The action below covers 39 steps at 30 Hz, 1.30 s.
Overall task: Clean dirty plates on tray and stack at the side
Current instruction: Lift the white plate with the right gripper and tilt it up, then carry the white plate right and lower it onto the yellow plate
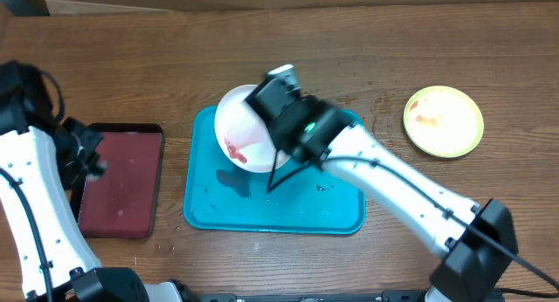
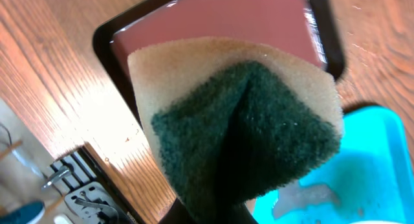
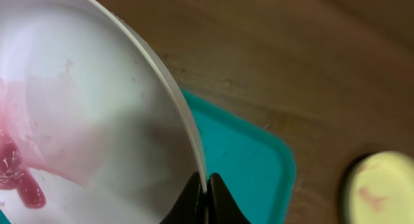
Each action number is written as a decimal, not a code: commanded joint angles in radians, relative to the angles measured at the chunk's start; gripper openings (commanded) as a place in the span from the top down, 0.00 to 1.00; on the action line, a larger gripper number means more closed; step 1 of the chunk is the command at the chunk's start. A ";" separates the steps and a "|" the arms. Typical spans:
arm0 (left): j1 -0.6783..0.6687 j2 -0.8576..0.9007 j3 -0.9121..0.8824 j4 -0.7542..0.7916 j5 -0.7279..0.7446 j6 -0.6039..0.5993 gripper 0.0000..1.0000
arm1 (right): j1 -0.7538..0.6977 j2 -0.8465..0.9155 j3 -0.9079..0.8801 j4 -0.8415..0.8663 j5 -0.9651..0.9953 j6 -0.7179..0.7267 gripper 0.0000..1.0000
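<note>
My right gripper (image 1: 265, 119) is shut on the rim of the white plate (image 1: 238, 127) and holds it tilted above the turquoise tray (image 1: 210, 210). The plate has a reddish smear. In the right wrist view the fingers (image 3: 206, 185) pinch the rim of the plate (image 3: 97, 120) over the tray (image 3: 249, 159). The lime green plate (image 1: 444, 120) lies on the table at the right, with a small smear. The light blue plate is out of view. My left gripper (image 1: 87, 158) is shut on a yellow and green sponge (image 2: 246, 120), which hides its fingertips.
A dark red, black-rimmed tray (image 1: 122, 180) lies left of the turquoise tray, under my left gripper; it also shows in the left wrist view (image 2: 194, 17). Wet patches lie on the turquoise tray's floor (image 2: 369, 159).
</note>
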 commanded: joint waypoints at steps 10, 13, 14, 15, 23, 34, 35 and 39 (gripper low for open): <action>0.077 -0.002 -0.212 0.126 0.082 0.053 0.96 | 0.259 -0.010 0.030 0.087 0.888 -0.345 0.96; 0.077 -0.002 -0.218 0.132 0.092 0.064 0.96 | 0.283 -0.010 0.030 0.097 0.940 -0.371 0.96; 0.077 -0.002 -0.218 0.133 0.092 0.064 0.96 | 0.287 -0.010 0.030 0.097 0.941 -0.371 0.96; 0.077 -0.002 -0.218 0.134 0.092 0.064 0.96 | 0.290 -0.010 0.030 0.097 0.940 -0.370 0.96; 0.077 -0.002 -0.218 0.134 0.091 0.071 0.96 | 0.282 -0.010 0.030 0.097 0.934 -0.353 0.96; 0.077 -0.002 -0.218 0.135 0.092 0.079 0.96 | -0.070 -0.010 0.029 -0.114 0.172 0.101 0.96; 0.077 -0.002 -0.218 0.135 0.092 0.079 0.96 | -0.125 -0.010 0.029 -0.115 0.091 0.119 0.96; 0.077 -0.002 -0.218 0.134 0.092 0.079 0.96 | -0.435 -0.010 0.029 -0.115 -0.351 0.121 0.96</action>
